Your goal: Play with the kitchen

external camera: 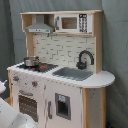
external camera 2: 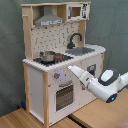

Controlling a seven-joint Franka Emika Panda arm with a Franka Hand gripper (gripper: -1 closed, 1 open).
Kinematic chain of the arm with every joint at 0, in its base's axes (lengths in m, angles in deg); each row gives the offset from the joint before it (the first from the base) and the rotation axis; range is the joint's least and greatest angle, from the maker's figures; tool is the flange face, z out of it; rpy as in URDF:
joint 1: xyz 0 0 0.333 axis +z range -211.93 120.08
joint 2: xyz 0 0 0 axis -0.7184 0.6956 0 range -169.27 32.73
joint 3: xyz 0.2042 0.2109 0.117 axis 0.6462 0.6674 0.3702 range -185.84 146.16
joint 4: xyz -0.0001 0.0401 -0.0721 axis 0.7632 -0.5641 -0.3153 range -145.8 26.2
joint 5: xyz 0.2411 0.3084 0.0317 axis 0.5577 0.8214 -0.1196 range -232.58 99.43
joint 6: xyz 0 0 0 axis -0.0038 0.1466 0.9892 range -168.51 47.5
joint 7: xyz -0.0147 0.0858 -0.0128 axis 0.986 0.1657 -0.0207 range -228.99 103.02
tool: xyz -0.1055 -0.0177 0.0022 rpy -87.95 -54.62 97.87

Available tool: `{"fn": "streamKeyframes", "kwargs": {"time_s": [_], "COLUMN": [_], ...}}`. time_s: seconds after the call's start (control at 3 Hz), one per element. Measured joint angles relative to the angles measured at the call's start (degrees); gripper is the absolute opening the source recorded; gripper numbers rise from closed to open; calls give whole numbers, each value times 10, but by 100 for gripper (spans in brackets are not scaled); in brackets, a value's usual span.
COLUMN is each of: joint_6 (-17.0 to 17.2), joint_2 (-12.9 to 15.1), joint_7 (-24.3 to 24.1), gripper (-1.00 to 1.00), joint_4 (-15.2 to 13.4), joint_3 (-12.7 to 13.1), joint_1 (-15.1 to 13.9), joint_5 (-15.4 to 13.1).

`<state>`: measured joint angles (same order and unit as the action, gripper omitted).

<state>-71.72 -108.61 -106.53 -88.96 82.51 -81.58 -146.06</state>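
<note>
**My arm reaching across the front of the toy kitchen**

In the first exterior view, the kitchen [external camera: 60,70] fills most of the frame, standing against a grey-green curtain [external camera: 115,45]. Its white counter carries a small metal pot [external camera: 31,61] on the red-ringed hob [external camera: 44,66], a grey sink [external camera: 73,73] and a black faucet [external camera: 85,59]. Above are a grey hood [external camera: 39,25] and a microwave [external camera: 73,22]. A white piece of my arm [external camera: 11,117] shows at the first exterior view's lower left corner, cut off by the edge; only the tip of my gripper shows, at the left edge.

In the second exterior view, the kitchen [external camera 2: 62,60] stands on a pale wooden floor [external camera 2: 20,120] before the same curtain. My arm [external camera 2: 102,86] enters from the second exterior view's right and stretches toward the cabinet front. My gripper [external camera 2: 71,68] sits just beside the counter's front edge, above the oven door [external camera 2: 64,95] and near the knobs [external camera 2: 57,76]. I cannot tell whether its fingers are apart or together, nor whether it touches the kitchen.
</note>
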Motion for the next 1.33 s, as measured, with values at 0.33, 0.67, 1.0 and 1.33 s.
{"fn": "streamKeyframes", "kwargs": {"time_s": [0.33,0.67,1.0,1.33], "joint_6": [-29,-61,-90,-122], "joint_2": [0,0,0,0], "joint_7": [-62,-115,-164,-220], "gripper": [100,100,100,100], "joint_4": [-14,-16,-16,-16], "joint_3": [-1,-5,-9,-11], "joint_1": [-8,-19,-31,-43], "joint_5": [-5,-13,-21,-40]}}
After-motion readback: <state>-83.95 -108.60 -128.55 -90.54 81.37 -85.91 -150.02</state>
